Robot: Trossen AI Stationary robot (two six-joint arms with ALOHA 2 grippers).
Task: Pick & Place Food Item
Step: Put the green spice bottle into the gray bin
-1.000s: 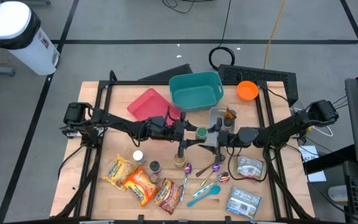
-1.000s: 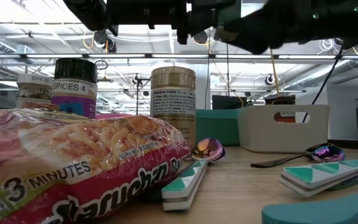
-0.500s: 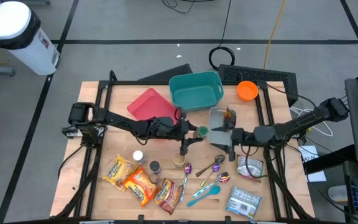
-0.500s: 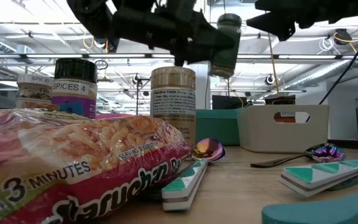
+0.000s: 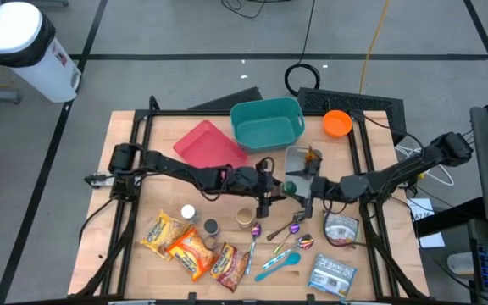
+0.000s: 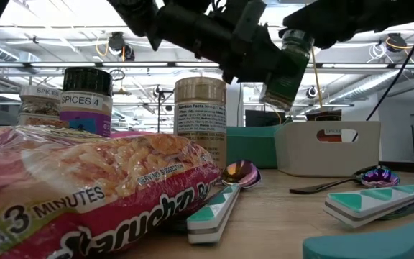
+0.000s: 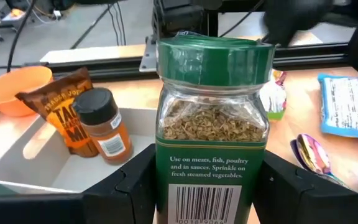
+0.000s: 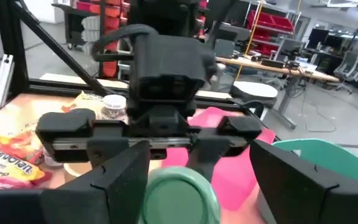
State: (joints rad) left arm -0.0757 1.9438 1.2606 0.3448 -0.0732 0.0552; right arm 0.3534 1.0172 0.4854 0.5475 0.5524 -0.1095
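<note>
the left gripper [image 5: 276, 188] is pinching a green-capped herb jar [image 7: 212, 124] between its jaws, above the middle of the worktop [image 5: 134, 212]. the right gripper [image 5: 305, 191] is sitting right at the jar's cap end with its jaws spread, one on each side of the green cap [image 8: 178, 196], and it is hard to make out whether they are touching it.

the left wrist view is showing the jar's label, barcode and dried herbs, which the high view is reducing to a small green dot [image 5: 290, 187]. past the left jaws it is also giving a white bin [image 7: 55, 165] holding an orange-filled spice bottle [image 7: 104, 124] and a brown snack bag [image 7: 61, 112], with an orange bowl [image 7: 11, 90] beyond. the low view is showing the jar [image 6: 287, 65] tilted and hanging well above the table surface, to the right of a tan jar [image 6: 200, 115] standing upright, beside a ramen packet [image 6: 85, 187] and a spice jar [image 6: 86, 101].

only the high view is showing the whole layout: a teal bin [image 5: 267, 124] and a red tray [image 5: 206, 144] beyond the jaws, spoons [image 5: 286, 233] and packets on the near side.

in the right wrist view the jar's body is hidden behind its cap, and the left arm's wrist is filling the middle. in the low view both grippers are cut off by the upper edge.
</note>
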